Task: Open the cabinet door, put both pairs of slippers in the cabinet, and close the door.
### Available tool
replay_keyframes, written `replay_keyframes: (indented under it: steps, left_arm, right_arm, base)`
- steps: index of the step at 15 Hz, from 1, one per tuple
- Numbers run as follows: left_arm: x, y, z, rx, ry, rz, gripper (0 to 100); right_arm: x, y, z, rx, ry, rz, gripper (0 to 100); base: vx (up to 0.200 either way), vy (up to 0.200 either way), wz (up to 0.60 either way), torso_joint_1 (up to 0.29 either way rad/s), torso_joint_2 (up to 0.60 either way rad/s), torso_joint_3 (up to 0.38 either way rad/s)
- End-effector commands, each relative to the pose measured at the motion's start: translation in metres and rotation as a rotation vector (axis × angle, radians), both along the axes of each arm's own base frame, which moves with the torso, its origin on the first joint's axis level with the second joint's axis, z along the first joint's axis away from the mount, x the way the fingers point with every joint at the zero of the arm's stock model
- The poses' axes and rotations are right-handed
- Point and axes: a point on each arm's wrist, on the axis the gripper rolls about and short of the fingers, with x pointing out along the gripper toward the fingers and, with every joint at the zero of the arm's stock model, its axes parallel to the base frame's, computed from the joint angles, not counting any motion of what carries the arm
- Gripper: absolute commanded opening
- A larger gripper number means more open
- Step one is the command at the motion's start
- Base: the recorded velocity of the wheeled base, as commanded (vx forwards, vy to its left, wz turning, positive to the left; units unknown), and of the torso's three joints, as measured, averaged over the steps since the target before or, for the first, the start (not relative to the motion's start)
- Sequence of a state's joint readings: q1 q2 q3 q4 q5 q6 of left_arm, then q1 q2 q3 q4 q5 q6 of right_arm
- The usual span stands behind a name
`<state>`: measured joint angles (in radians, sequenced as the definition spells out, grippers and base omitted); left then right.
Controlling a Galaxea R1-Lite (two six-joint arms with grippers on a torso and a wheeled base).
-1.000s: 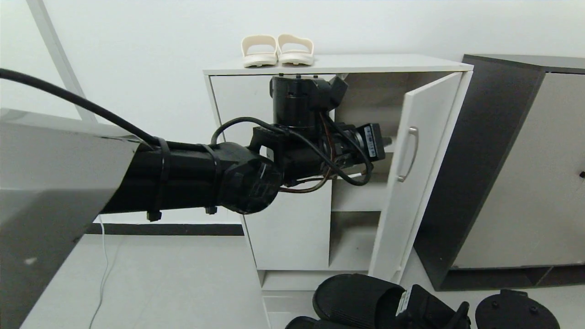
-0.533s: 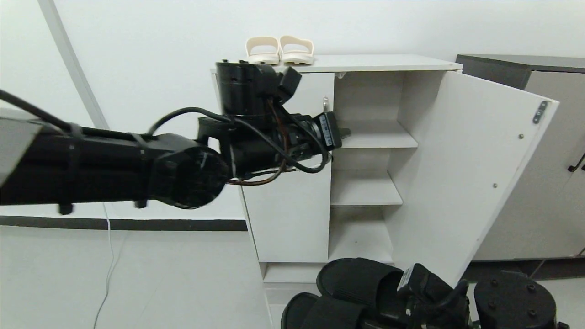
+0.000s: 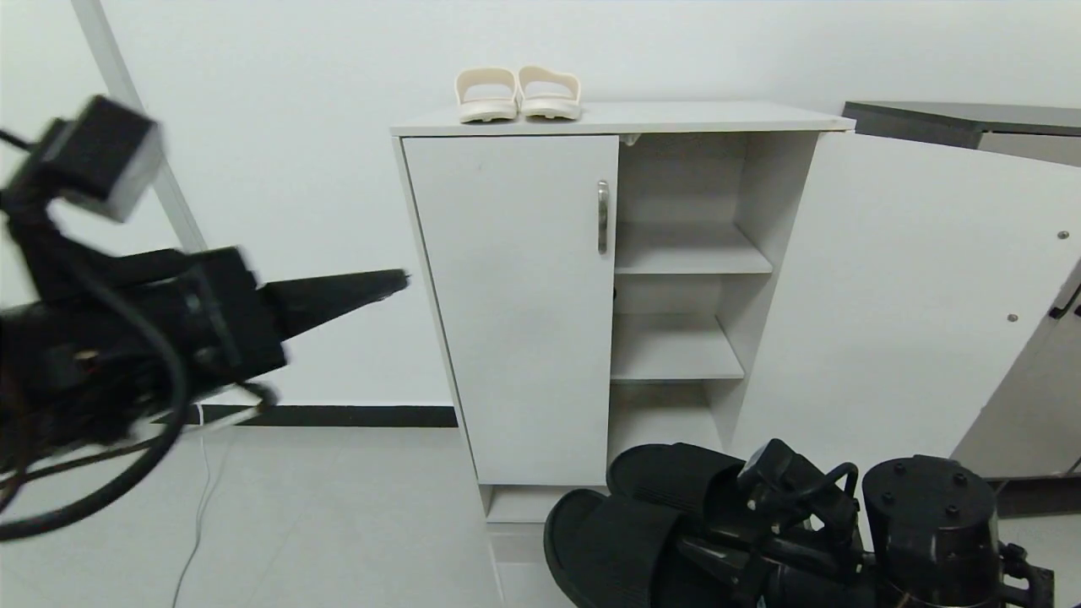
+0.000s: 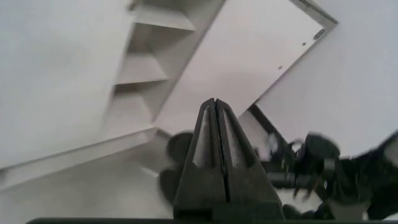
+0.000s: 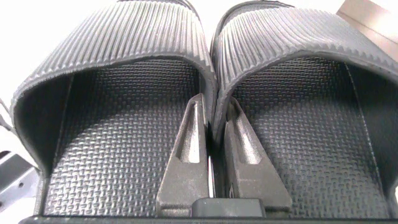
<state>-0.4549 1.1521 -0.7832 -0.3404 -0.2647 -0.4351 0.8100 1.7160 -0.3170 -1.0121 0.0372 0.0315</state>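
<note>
Atop the cabinet: a pair of cream slippers (image 3: 518, 95) stands side by side toward the left of the top panel, open ends facing the room.
Cabinet body: the white cabinet (image 3: 676, 116) stands on the floor (image 3: 338, 507) against a white wall (image 3: 296, 169).
Doors: the left door (image 3: 515, 321) is closed, with an upright metal handle (image 3: 602, 217) at its inner edge. The right door (image 3: 887, 295) is swung wide, its plain inner face turned to the room and covering part of the grey cabinet (image 3: 963, 118) next to it.
Inside: two shelves (image 3: 688, 253) and a bottom compartment show in the open right half.
Task footwear: the black slippers (image 3: 642, 523), with ribbed straps and patterned footbeds, are held as a pair low in front of the open half.
Right arm: the right hand (image 5: 214, 106) is clamped on the black slippers, one finger inside each, the two adjoining side walls pinched between them.
Left arm: the left hand (image 4: 215, 102) has its fingers pressed together with nothing between them. It is out to the left of the cabinet, in front of the wall, tips pointing toward the cabinet's side.
</note>
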Motion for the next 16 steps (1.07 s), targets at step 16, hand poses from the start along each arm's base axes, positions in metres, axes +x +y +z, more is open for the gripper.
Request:
replay_keyframes:
  steps: [16]
  left_arm:
    - [-0.169,0.079,-0.197,0.344,-0.126,0.701,0]
  right_arm:
    - [-0.003,0.000,-0.002,-0.010,0.004,0.007,0]
  base:
    - [0.000,0.000,0.00,0.000,0.00,0.000]
